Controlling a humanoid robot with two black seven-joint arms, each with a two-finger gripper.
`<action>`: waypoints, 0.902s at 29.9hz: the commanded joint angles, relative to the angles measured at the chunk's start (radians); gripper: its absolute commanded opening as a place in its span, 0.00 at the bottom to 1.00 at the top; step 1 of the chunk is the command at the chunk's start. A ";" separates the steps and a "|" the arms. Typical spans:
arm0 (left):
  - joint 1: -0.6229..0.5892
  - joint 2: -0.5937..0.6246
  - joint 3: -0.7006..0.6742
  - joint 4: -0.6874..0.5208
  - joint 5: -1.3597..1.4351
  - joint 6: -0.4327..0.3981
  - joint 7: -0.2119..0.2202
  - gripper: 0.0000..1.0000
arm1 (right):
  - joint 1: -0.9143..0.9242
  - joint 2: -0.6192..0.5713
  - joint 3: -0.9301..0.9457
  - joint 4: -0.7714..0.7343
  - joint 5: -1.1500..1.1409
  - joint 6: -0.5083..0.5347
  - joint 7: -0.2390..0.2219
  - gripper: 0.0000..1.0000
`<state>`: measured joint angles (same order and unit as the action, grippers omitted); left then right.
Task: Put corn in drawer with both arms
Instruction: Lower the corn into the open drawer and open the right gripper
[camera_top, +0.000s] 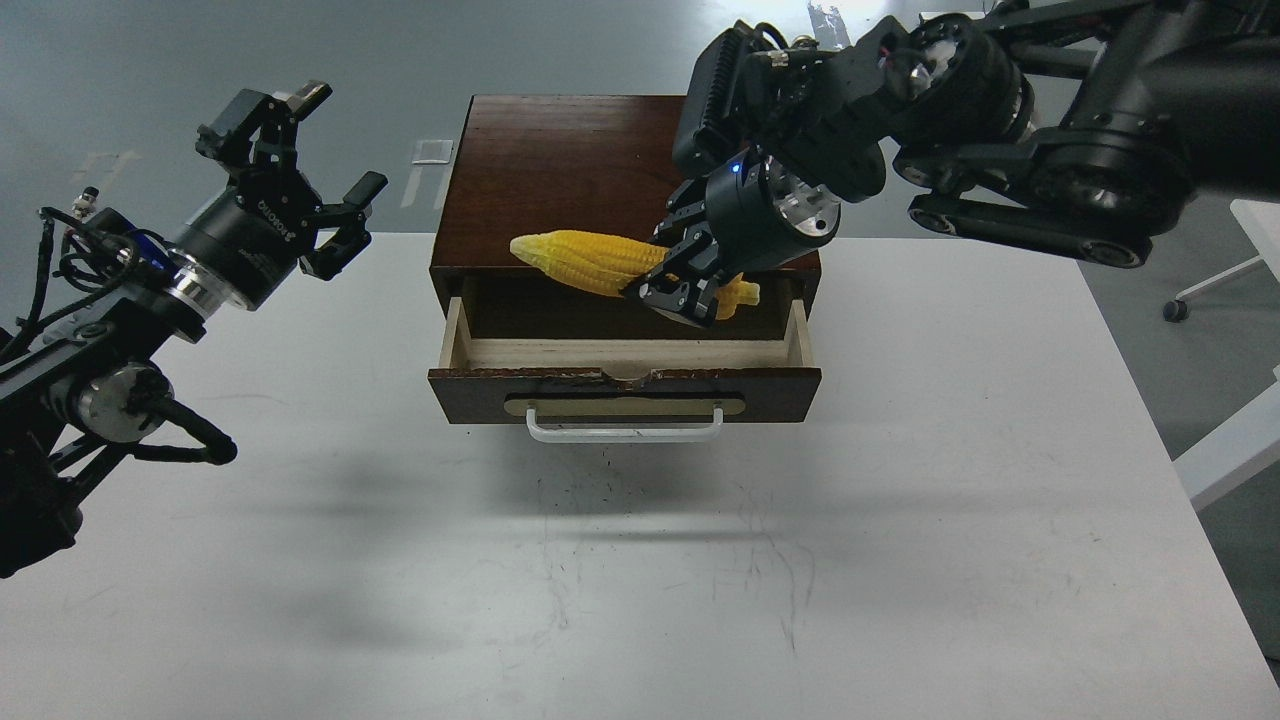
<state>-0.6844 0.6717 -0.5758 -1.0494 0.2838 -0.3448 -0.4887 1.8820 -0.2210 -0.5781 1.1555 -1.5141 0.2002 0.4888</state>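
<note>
Pinching the corn (590, 262) near its thicker end, R gripper (682, 290) w/ fingers (668, 297) clamped on either side of the cob; black body w/ small blue light lit on the wrist housing, silver ring just behind; R arm (1040, 130) entering from upper right, reaching in over the box (560, 170). Cob held roughly level, tapered tip pointing left, hanging above the rear of the drawer (620, 355); not resting on anything visible, a short yellow stub poking out past the gripper on the right side. Drawer pulled out toward the viewer; pale wood inside, dark front w/ brass plate and white bar handle (624, 430); inner floor mostly in shadow under the cob, contents cannot be told. Box dark brown, glossy top, sitting at the back-centre of the white table (640, 600); tabletop scuffed w/ thin dark scratches in front of the drawer; shadows of both arms across it. L gripper (300, 165) well apart from the box, off to the left, raised above the table edge; fingers spread wide, holding nothing; L arm (120, 330) w/ cables and silver wrist ring coming in from the left edge. Grey floor beyond the table; a white chair base (1215, 290) at far right.
</note>
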 joint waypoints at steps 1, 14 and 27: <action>0.000 0.003 -0.002 0.000 0.000 0.000 0.000 0.99 | -0.012 0.043 -0.031 -0.019 -0.023 -0.053 0.000 0.32; 0.000 0.011 -0.012 0.000 0.000 0.000 0.000 0.99 | -0.058 0.089 -0.077 -0.062 -0.024 -0.082 0.000 0.42; 0.000 0.012 -0.021 -0.001 0.000 0.000 0.000 0.99 | -0.066 0.088 -0.075 -0.062 -0.023 -0.082 0.000 0.63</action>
<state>-0.6841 0.6842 -0.5966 -1.0494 0.2838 -0.3452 -0.4887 1.8163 -0.1320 -0.6549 1.0937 -1.5383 0.1182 0.4887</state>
